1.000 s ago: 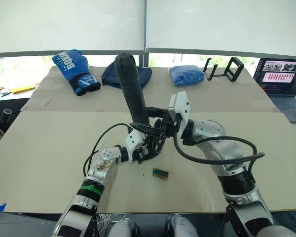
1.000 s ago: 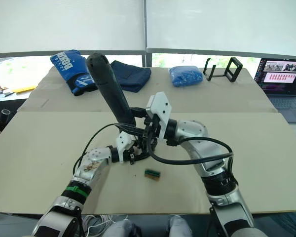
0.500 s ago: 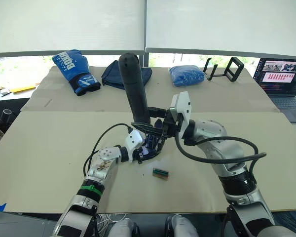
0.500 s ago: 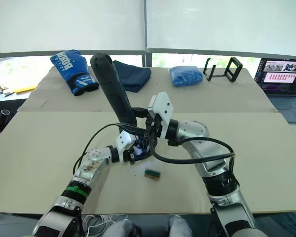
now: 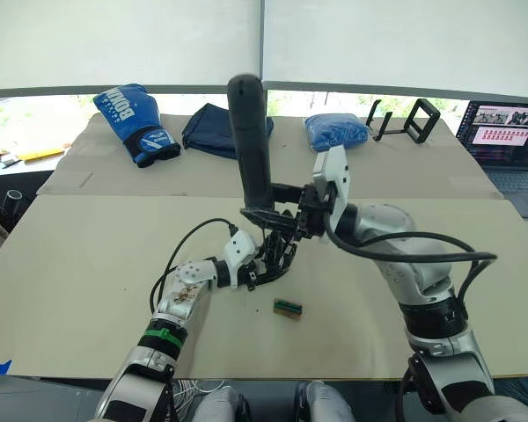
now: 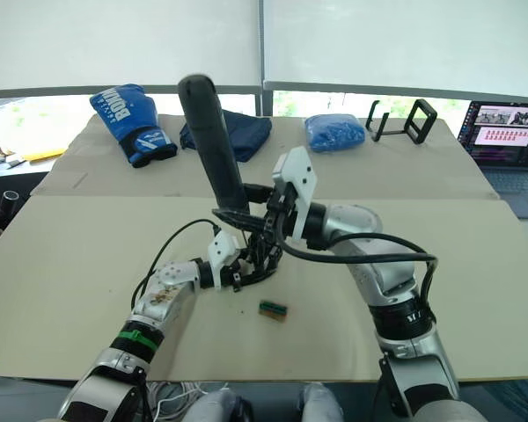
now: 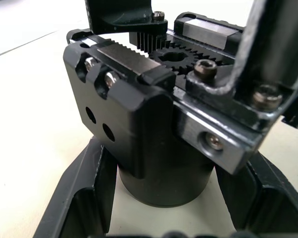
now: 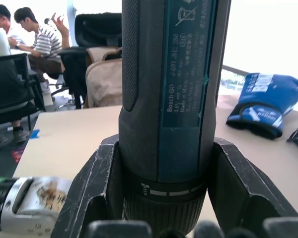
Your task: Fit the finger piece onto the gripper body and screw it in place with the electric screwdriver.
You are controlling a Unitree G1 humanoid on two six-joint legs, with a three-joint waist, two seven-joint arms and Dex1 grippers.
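Right end effector (image 5: 286, 220) clamps the electric screwdriver (image 5: 250, 141) near-upright, bit down at six o'clock onto the gripper body (image 5: 271, 262), gripped on the table (image 5: 88, 255) by the left end effector (image 5: 262, 266).

Screwdriver bit (image 5: 266, 236) behind gripper body (image 5: 273, 259)

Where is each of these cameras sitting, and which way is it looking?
Left and right eye views: on the head, looking down over the table; both arms show.
Left wrist view: along the left gripper, clamped on the gripper body.
Right wrist view: along the right gripper, clamped on the electric screwdriver.
Shared: the eye views and right wrist view all show the blue boxing glove.
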